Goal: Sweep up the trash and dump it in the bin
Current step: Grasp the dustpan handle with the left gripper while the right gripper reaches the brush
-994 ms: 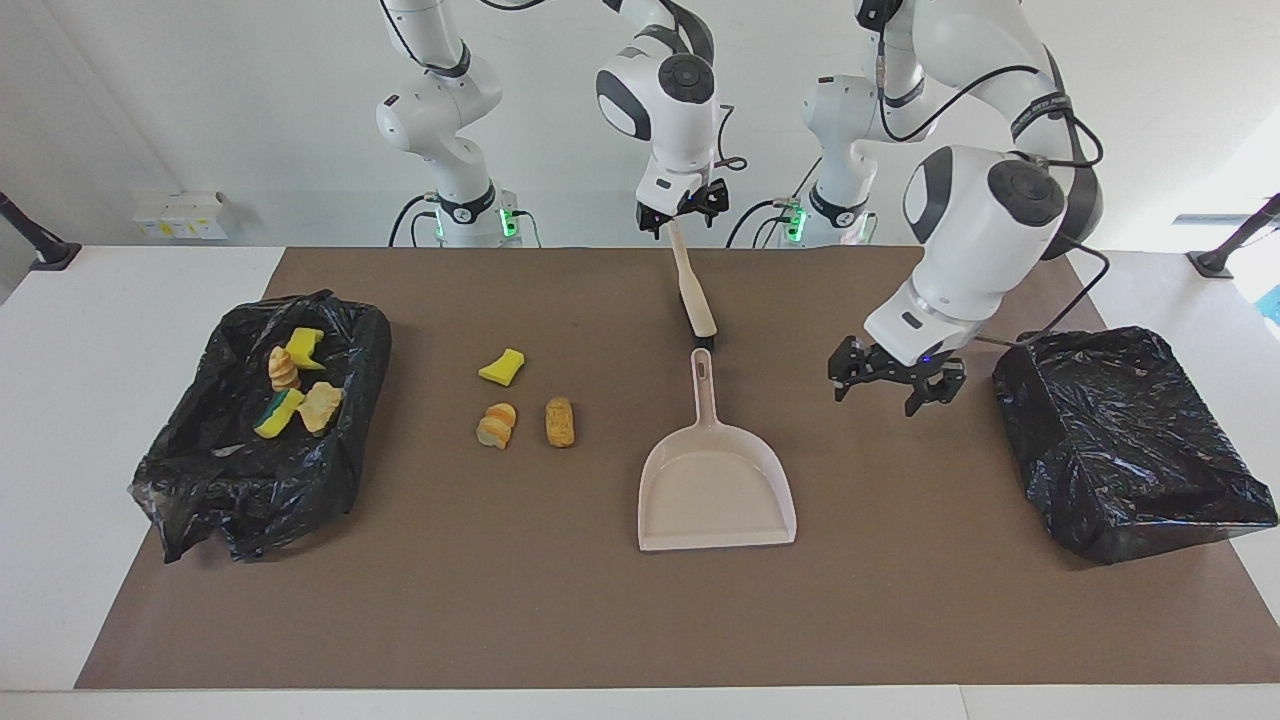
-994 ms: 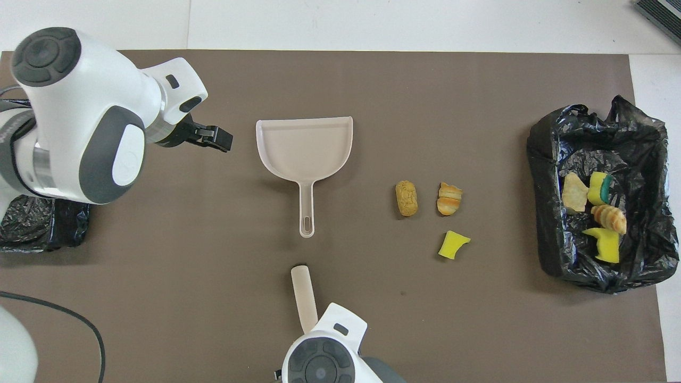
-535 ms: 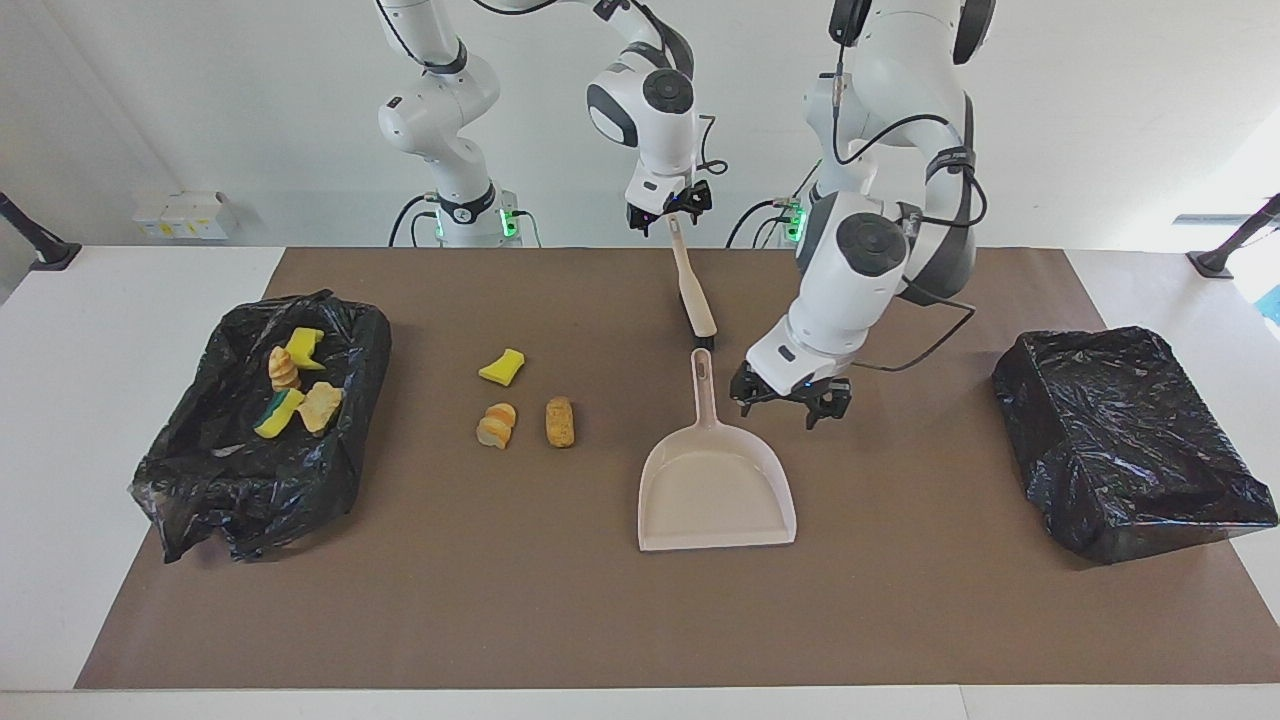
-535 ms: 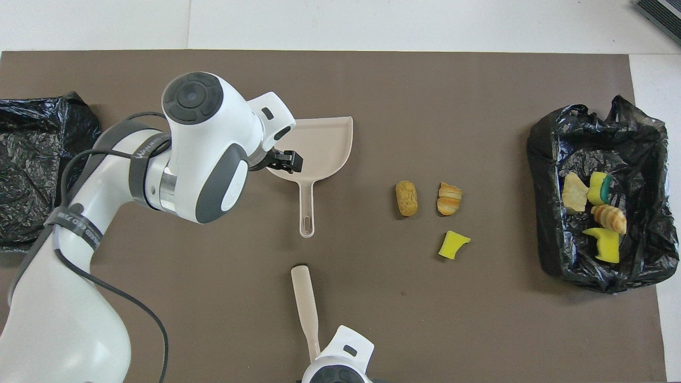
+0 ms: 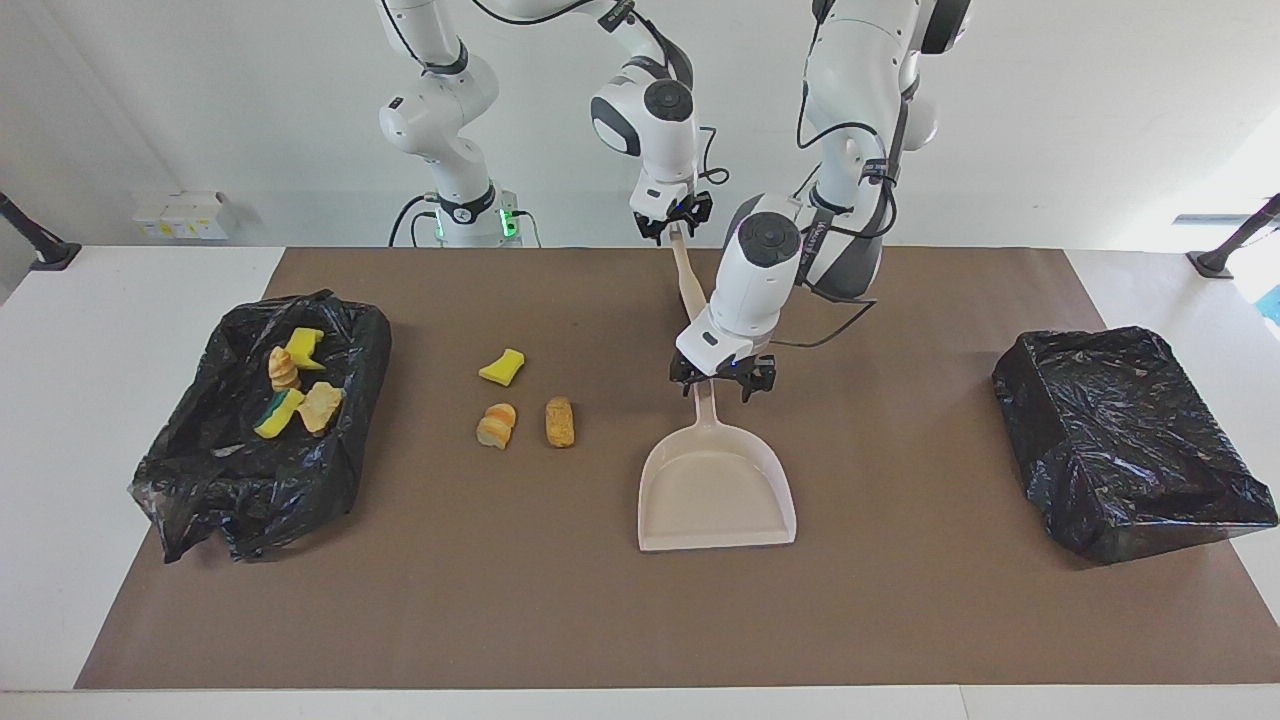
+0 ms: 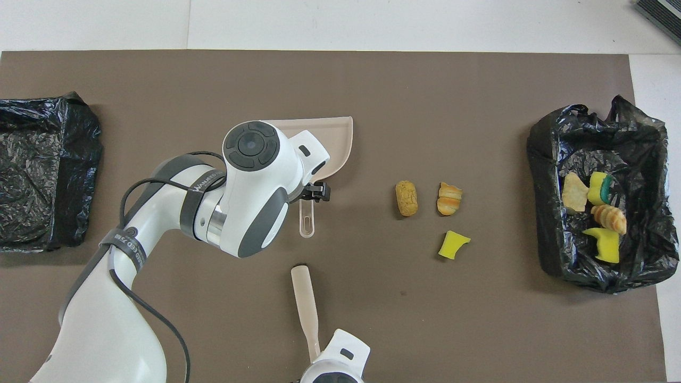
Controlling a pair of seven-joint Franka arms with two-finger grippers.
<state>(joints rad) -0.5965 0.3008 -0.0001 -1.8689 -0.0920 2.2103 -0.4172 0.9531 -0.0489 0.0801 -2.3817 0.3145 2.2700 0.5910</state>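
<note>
Both tools — newly at handles.

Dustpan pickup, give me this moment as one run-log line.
left pincer: open over dustpan handle | right pincer: at brush handle end | trash: three pieces on mat, four in bin

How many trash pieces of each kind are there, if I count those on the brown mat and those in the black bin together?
Yellow sponge pieces: 3
Toy bread pieces: 4
Total: 7
</note>
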